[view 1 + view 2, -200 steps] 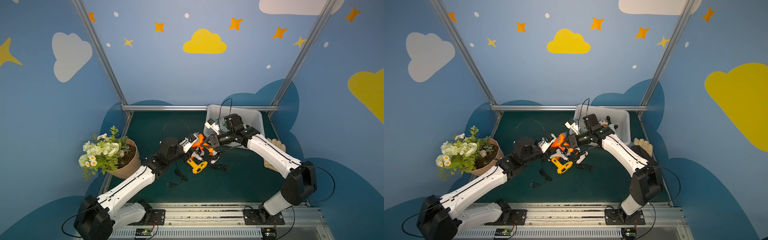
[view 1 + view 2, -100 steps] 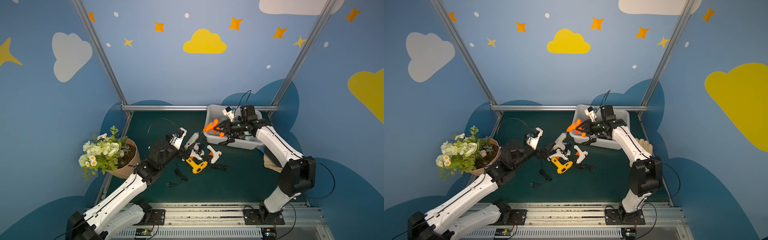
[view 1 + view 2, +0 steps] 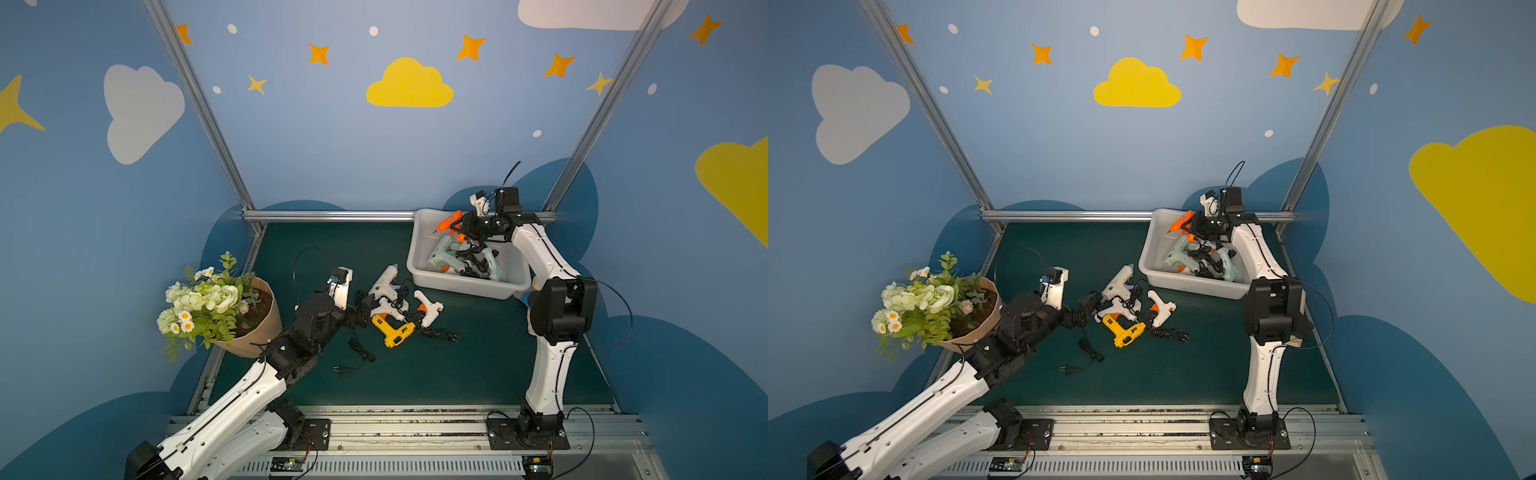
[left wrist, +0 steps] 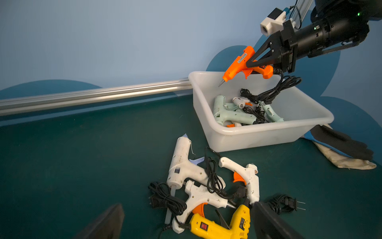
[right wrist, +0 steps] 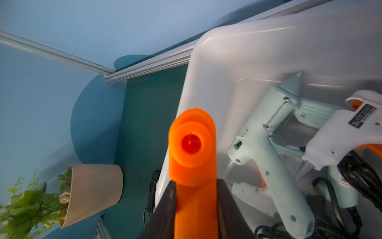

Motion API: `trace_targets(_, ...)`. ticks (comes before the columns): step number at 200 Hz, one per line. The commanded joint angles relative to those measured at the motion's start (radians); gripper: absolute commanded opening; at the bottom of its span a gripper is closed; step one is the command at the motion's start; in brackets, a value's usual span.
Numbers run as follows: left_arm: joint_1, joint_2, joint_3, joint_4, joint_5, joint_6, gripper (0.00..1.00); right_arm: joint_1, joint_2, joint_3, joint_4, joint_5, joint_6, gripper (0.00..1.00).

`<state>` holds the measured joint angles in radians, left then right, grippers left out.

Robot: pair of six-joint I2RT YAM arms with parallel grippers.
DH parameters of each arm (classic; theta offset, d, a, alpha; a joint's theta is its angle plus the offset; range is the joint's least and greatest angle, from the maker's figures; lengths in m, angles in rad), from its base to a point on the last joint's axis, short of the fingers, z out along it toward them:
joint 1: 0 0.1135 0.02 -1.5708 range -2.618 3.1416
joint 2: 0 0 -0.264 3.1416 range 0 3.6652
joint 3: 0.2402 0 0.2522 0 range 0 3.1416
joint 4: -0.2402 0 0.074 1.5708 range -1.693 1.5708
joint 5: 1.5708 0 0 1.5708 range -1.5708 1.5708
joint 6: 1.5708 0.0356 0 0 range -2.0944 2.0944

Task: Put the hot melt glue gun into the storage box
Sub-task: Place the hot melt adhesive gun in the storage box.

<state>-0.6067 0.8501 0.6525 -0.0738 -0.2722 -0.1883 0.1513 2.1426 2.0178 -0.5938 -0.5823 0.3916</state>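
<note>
Orange glue gun (image 4: 237,66) is pinched by the right end effector (image 4: 251,63) with the storage box (image 4: 268,129) rim just below it, so if it's dropped here it could get tipped out or snagged by its cord (image 4: 275,91); left end effector (image 3: 362,309) is spread wide.

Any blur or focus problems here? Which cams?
Right wrist: worst; storage box wall smeared, flower pot soft, orange glue gun too close to focus. Left wrist: crisp on the white glue guns, only the fingers of the left hand dark and blurred. Both top views: sharp, no glare.
</note>
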Motion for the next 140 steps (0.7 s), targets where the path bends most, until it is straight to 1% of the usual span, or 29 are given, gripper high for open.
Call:
trace_targets(1,0.005,-0.009,-0.003,-0.061,-0.087,-0.077,1.00,0.007,0.063,0.085,-0.089,0.004,-0.039,0.00)
trace_targets(24,0.014,-0.003,-0.003,-0.101,-0.123,-0.122,1.00,0.019,0.126,0.116,-0.099,-0.062,-0.043,0.00)
trace_targets(46,0.023,0.010,-0.004,-0.122,-0.124,-0.147,1.00,0.031,0.167,0.122,-0.081,-0.123,-0.046,0.00)
trace_targets(83,0.040,0.039,-0.002,-0.140,-0.118,-0.187,1.00,0.047,0.245,0.158,-0.097,-0.156,-0.059,0.00)
trace_targets(105,0.050,0.056,-0.004,-0.145,-0.110,-0.199,1.00,0.051,0.287,0.180,-0.124,-0.145,-0.057,0.00)
trace_targets(124,0.054,0.069,-0.004,-0.155,-0.105,-0.204,1.00,0.050,0.306,0.190,-0.155,-0.089,-0.060,0.00)
trace_targets(140,0.059,0.074,-0.007,-0.163,-0.097,-0.211,1.00,0.045,0.309,0.190,-0.175,-0.040,-0.060,0.11)
